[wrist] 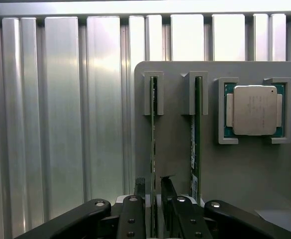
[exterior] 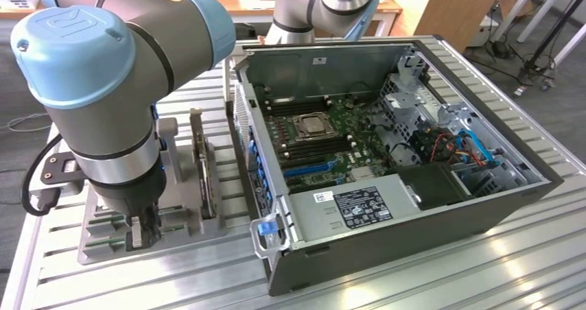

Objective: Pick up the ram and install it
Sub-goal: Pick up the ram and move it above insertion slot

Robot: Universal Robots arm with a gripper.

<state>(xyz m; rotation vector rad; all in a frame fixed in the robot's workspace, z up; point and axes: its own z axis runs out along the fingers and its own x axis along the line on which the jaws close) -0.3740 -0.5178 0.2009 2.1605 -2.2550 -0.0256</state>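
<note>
The long, thin green circuit-board ram stick (wrist: 153, 129) stands on edge in a slot of the flat grey plastic holder (wrist: 175, 149). Beside it are a second green stick (wrist: 197, 129) and a square silver processor chip (wrist: 254, 110). The black gripper (wrist: 152, 185) straddles the first stick's middle, jaws parted with slim gaps either side. The pick-up appears in hand, with nothing lifted. A clean grasp calls for closing squarely on the thin faces.
</note>
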